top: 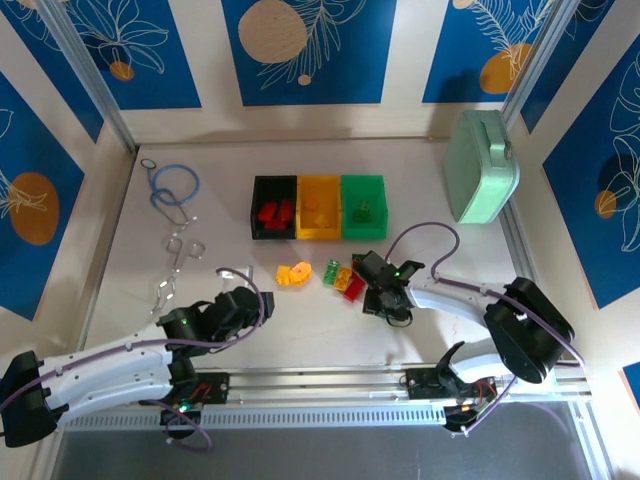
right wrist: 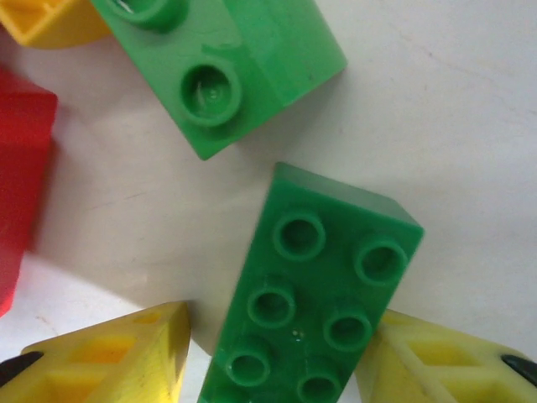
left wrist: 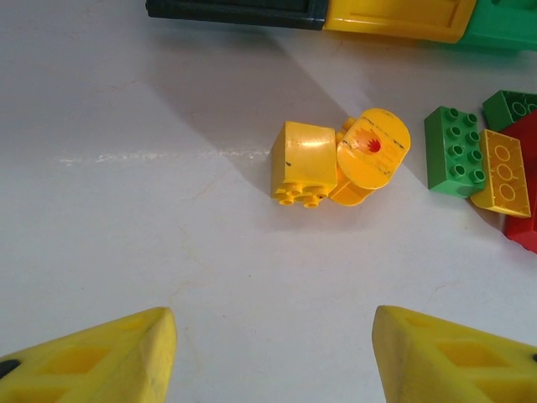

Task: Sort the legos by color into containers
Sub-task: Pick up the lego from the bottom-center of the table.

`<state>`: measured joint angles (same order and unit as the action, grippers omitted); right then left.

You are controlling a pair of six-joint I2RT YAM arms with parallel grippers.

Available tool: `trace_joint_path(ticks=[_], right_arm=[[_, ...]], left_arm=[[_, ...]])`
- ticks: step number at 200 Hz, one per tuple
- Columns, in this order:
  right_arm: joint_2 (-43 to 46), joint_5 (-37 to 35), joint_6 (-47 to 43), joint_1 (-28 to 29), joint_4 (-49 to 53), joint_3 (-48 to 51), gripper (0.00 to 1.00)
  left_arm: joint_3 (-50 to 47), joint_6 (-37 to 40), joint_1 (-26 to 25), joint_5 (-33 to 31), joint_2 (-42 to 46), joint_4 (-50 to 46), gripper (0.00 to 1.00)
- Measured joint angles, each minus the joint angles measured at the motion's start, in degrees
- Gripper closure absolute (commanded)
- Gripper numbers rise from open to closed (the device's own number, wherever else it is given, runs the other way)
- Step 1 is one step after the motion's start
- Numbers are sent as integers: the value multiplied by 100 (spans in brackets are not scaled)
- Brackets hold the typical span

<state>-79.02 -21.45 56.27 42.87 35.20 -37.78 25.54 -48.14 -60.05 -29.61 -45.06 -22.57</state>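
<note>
A green lego (right wrist: 319,302) lies studs-up between the fingers of my right gripper (right wrist: 277,357). The right finger touches it, and a narrow gap shows at the left finger (right wrist: 126,357). Another green lego (right wrist: 243,67) and a red one (right wrist: 21,185) lie just beyond. My right gripper (top: 368,272) is low at the loose pile in front of the containers. My left gripper (left wrist: 274,336) is open over bare table, short of two yellow legos (left wrist: 304,159). The black bin (top: 256,210), the yellow bin (top: 319,234) and the green bin (top: 363,181) stand in a row.
A large mint-green case (top: 480,165) stands at the back right. A blue cable ring (top: 175,183) and metal clips (top: 178,250) lie at the left. Green, yellow and red bricks (left wrist: 503,172) lie right of the yellow pair.
</note>
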Motion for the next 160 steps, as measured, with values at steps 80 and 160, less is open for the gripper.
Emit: trace_joint_path(ticks=[80,160], right_arm=[[192,-131,-26,111,286,-81,66],[706,-402,-702,-315,872,-1652,66]], left_arm=[[0,0,-9,-55,0,-66,38],[-55,-13,-63,-55,0,-61,38]])
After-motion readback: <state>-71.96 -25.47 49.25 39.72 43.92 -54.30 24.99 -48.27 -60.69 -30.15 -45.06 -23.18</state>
